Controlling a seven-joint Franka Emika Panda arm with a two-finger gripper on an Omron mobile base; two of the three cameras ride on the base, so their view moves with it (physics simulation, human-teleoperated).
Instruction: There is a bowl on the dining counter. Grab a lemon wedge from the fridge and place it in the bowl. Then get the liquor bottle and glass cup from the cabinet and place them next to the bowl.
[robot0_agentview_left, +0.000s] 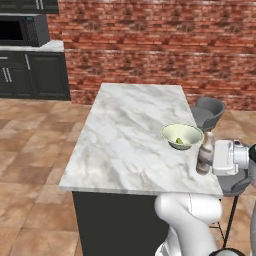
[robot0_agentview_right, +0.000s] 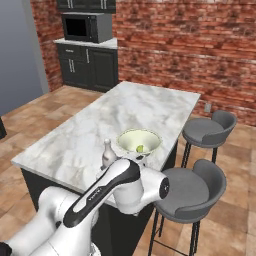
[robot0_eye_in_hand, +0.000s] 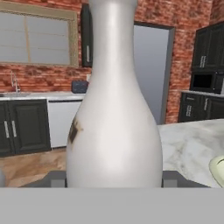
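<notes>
Marble counter, liquor bottle upright between tool fingers, beside bowl

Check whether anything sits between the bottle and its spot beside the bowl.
Nothing visible does. The liquor bottle is still held upright above the marble counter just beside the bowl, which holds the lemon wedge. The tool brackets the bottle's base, fingers on either side; no object lies between bottle and bowl.
</notes>
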